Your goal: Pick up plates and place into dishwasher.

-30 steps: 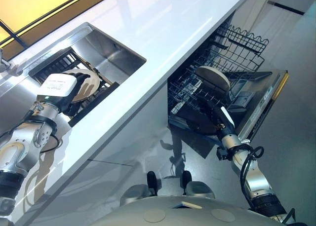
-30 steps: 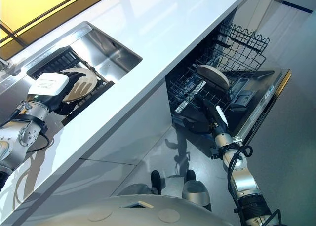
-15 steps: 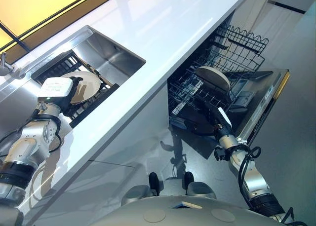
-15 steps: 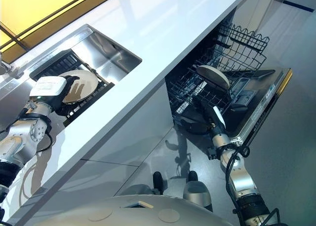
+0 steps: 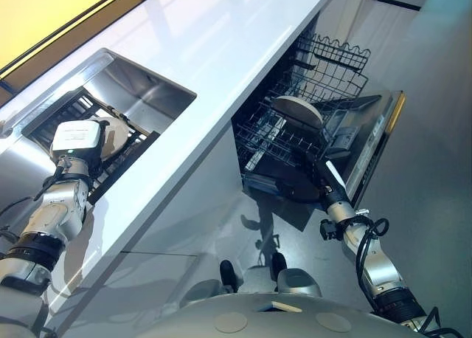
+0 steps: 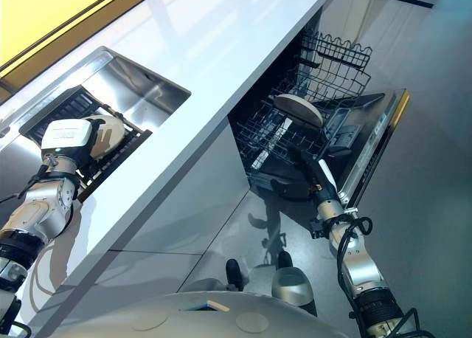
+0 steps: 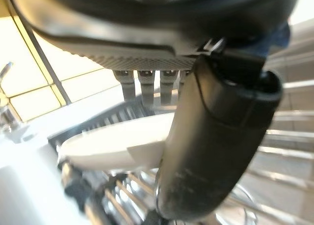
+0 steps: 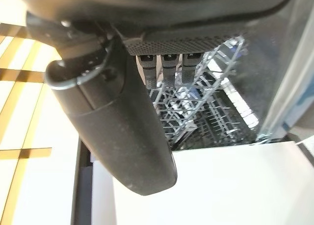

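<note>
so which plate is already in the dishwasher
The pale plate standing in the pulled-out dishwasher rack, beyond the right hand. The other plate sits in the sink rack at the left hand.

I see one round white plate (image 5: 112, 135) leaning in the black sink rack (image 5: 122, 157), another (image 5: 297, 111) tilted in the open dishwasher's wire rack (image 5: 284, 142).

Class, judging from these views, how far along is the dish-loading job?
Done: one plate already stands in the dishwasher rack. In hand: the left robot hand is at a second plate on the sink rack, not yet lifted. The right robot hand waits open by the dishwasher. Left: lifting and loading that plate.
</note>
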Controlling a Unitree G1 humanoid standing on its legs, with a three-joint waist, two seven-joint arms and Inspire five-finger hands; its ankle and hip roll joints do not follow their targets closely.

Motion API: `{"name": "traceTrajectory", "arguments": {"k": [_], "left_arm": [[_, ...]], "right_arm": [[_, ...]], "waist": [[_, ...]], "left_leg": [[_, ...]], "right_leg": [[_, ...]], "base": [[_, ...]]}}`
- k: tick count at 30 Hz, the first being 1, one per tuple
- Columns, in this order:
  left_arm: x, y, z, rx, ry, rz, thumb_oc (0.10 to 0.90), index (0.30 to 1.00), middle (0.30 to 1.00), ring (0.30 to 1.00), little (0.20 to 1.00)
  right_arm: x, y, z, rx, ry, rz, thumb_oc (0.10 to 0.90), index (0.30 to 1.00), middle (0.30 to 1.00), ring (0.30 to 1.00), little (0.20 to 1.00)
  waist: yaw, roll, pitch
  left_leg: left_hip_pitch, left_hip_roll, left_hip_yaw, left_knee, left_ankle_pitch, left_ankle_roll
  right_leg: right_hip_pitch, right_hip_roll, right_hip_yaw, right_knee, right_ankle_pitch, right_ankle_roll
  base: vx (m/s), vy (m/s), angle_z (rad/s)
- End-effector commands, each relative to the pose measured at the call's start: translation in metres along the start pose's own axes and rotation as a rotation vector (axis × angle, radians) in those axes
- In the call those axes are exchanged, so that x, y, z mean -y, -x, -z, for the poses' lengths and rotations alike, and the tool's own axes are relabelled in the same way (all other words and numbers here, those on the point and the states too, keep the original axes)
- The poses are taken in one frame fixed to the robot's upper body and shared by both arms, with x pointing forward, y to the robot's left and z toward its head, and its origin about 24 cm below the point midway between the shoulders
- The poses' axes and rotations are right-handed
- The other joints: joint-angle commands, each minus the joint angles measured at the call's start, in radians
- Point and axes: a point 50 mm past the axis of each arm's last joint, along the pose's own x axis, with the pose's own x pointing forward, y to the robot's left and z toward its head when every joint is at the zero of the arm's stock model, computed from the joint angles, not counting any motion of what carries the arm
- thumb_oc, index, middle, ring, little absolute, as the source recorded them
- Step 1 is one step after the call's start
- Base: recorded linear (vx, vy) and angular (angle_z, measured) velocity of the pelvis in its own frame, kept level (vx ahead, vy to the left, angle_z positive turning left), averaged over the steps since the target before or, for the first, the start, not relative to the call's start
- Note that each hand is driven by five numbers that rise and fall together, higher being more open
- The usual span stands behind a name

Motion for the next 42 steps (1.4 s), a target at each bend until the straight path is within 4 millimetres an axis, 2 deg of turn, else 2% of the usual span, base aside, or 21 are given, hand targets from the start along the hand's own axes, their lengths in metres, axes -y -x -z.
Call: {"name": "traceTrajectory", "arguments": {"k": [1, 5, 9, 10, 11, 16, 21, 23, 27, 31, 33, 34, 36, 42], "left_arm": [[-0.07, -0.031, 0.012, -0.086, 0.074, -0.347, 0.1, 0.3, 0.3, 0.3, 0.2], [-0.088, -0.028, 0.019, -0.096, 0.155, -0.463, 0.1, 0.3, 0.3, 0.3, 0.2], [-0.11, -0.018, 0.04, -0.117, 0.13, -0.577, 0.1, 0.3, 0.3, 0.3, 0.2], [-0.119, -0.012, 0.05, -0.135, 0.134, -0.632, 0.1, 0.3, 0.3, 0.3, 0.2], [-0.12, -0.011, 0.052, -0.14, 0.139, -0.641, 0.1, 0.3, 0.3, 0.3, 0.2], [-0.146, 0.011, 0.08, -0.19, 0.189, -0.821, 0.1, 0.3, 0.3, 0.3, 0.2], [-0.159, 0.028, 0.078, -0.137, 0.221, -0.957, 0.1, 0.3, 0.3, 0.3, 0.2], [-0.162, 0.035, 0.072, -0.092, 0.249, -1.011, 0.1, 0.3, 0.3, 0.3, 0.2], [-0.171, 0.054, 0.047, 0.084, 0.354, -1.152, 0.1, 0.3, 0.3, 0.3, 0.2], [-0.179, 0.072, 0.007, 0.388, 0.546, -1.194, 0.1, 0.3, 0.3, 0.3, 0.2], [-0.183, 0.077, -0.017, 0.588, 0.704, -1.134, 0.1, 0.3, 0.3, 0.3, 0.2], [-0.184, 0.077, -0.022, 0.629, 0.737, -1.109, 0.1, 0.3, 0.3, 0.3, 0.2], [-0.184, 0.076, -0.046, 0.801, 0.862, -0.983, 0.1, 0.3, 0.3, 0.3, 0.2], [-0.188, 0.074, -0.09, 1.123, 1.033, -0.674, 0.1, 0.3, 0.3, 0.3, 0.2]], "right_arm": [[0.002, -0.017, -0.051, 0.265, -0.004, -0.023, 0.8, 0.9, 0.9, 0.9, 0.9], [0.004, -0.015, -0.052, 0.273, -0.007, -0.016, 0.8, 0.9, 0.9, 0.9, 0.9], [0.011, -0.013, -0.06, 0.301, -0.01, 0.008, 0.8, 0.9, 0.9, 0.9, 0.9], [0.015, -0.011, -0.064, 0.324, -0.004, 0.028, 0.8, 0.9, 0.9, 0.9, 0.9], [0.016, -0.011, -0.065, 0.329, -0.002, 0.03, 0.8, 0.9, 0.9, 0.9, 0.9], [0.033, -0.005, -0.092, 0.457, 0.036, 0.135, 0.8, 0.9, 0.9, 0.9, 0.9], [0.053, 0.004, -0.125, 0.63, 0.132, 0.295, 0.8, 0.9, 0.9, 0.9, 0.9], [0.063, 0.009, -0.139, 0.706, 0.169, 0.364, 0.8, 0.9, 0.9, 0.9, 0.9], [0.076, 0.022, -0.168, 0.868, 0.196, 0.428, 0.8, 0.9, 0.9, 0.9, 0.9], [0.066, 0.03, -0.194, 0.995, 0.156, 0.147, 0.8, 0.9, 0.9, 0.9, 0.9], [0.053, 0.031, -0.207, 1.039, 0.177, -0.021, 0.8, 0.9, 0.9, 0.9, 0.9], [0.05, 0.031, -0.209, 1.048, 0.178, -0.058, 0.8, 0.9, 0.9, 0.9, 0.9], [0.038, 0.026, -0.219, 1.072, 0.19, -0.15, 0.8, 0.9, 0.9, 0.9, 0.9], [0.018, 0.019, -0.243, 1.161, 0.247, -0.215, 0.8, 0.9, 0.9, 0.9, 0.9]], "waist": [[-0.012, 0.012, -0.034], [-0.01, 0.012, -0.036], [-0.001, 0.015, -0.042], [0.004, 0.016, -0.044], [0.004, 0.016, -0.044], [0.03, 0.025, -0.051], [0.058, 0.026, -0.057], [0.072, 0.023, -0.059], [0.102, 0.014, -0.069], [0.129, -0.001, -0.079], [0.144, -0.013, -0.09], [0.147, -0.014, -0.09], [0.157, -0.023, -0.098], [0.171, -0.03, -0.105]], "left_leg": [[0.017, -0.068, 0.003, 0.021, -0.145, 0.039], [0.019, -0.064, 0.001, 0.02, -0.144, 0.037], [0.021, -0.059, 0.002, 0.018, -0.143, 0.033], [0.021, -0.057, -0.001, 0.018, -0.141, 0.031], [0.021, -0.056, -0.002, 0.018, -0.141, 0.031], [0.023, -0.052, -0.025, 0.015, -0.139, 0.025], [0.024, -0.054, -0.056, 0.017, -0.139, 0.018], [0.025, -0.055, -0.069, 0.017, -0.14, 0.016], [0.027, -0.057, -0.091, 0.015, -0.14, 0.011], [0.018, -0.057, -0.113, 0.016, -0.131, 0.008], [0.021, -0.06, -0.131, 0.011, -0.136, 0.005], [0.015, -0.06, -0.133, 0.012, -0.128, 0.005], [0.022, -0.06, -0.143, 0.009, -0.134, 0.002], [0.026, -0.056, -0.153, 0.006, -0.129, -0.001]], "right_leg": [[-0.04, 0.045, -0.03, 0.104, -0.135, 0.049], [-0.035, 0.048, -0.029, 0.098, -0.136, 0.045], [-0.029, 0.049, -0.039, 0.092, -0.138, 0.041], [-0.028, 0.05, -0.044, 0.096, -0.143, 0.038], [-0.027, 0.05, -0.045, 0.097, -0.144, 0.038], [-0.025, 0.048, -0.067, 0.127, -0.171, 0.027], [-0.018, 0.042, -0.096, 0.146, -0.192, 0.017], [-0.013, 0.04, -0.109, 0.15, -0.199, 0.013], [-0.001, 0.036, -0.137, 0.153, -0.209, 0.007], [0.001, 0.035, -0.163, 0.154, -0.205, 0.0], [0.009, 0.035, -0.173, 0.152, -0.215, -0.001], [0.006, 0.035, -0.176, 0.152, -0.207, -0.002], [0.014, 0.036, -0.183, 0.153, -0.216, -0.001], [0.023, 0.04, -0.196, 0.149, -0.211, -0.001]], "base": [[-0.02, -0.032, -0.06], [-0.02, -0.035, -0.04], [-0.01, -0.017, -0.01], [0.0, 0.0, 0.0], [0.0, 0.0, 0.0], [-0.01, -0.004, 0.02], [-0.02, -0.008, 0.11], [-0.02, -0.021, 0.24], [-0.02, -0.031, 0.23], [-0.05, -0.057, 0.32], [-0.02, -0.07, 0.26], [-0.07, -0.06, 0.26], [-0.01, -0.064, 0.18], [-0.02, -0.046, 0.16]]}}
